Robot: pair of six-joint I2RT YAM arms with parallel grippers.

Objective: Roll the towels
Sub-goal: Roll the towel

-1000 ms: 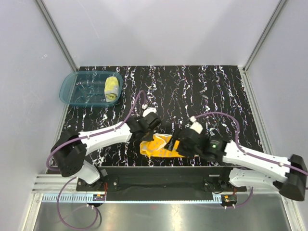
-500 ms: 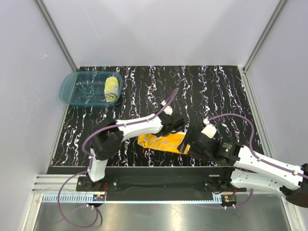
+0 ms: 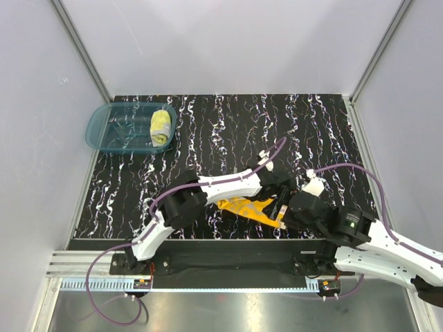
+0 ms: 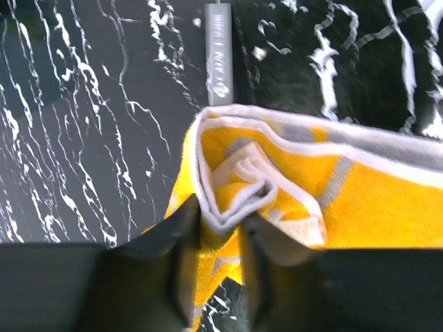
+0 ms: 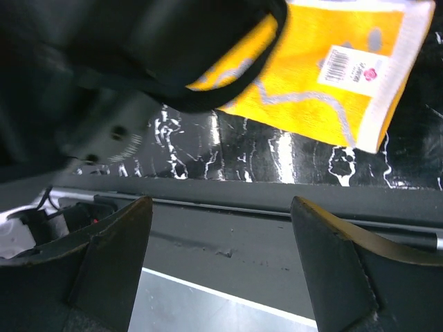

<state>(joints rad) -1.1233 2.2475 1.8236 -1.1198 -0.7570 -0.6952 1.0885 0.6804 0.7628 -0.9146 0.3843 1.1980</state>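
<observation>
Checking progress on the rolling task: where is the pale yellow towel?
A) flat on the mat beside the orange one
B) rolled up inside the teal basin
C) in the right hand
B: the yellow towel sits rolled in the teal basin, away from the orange towel.

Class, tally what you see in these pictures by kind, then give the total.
Towels: 2 (pale yellow towel, orange towel)
Teal basin: 1
Robot arms: 2 (left arm, right arm)
Total: 5
</observation>
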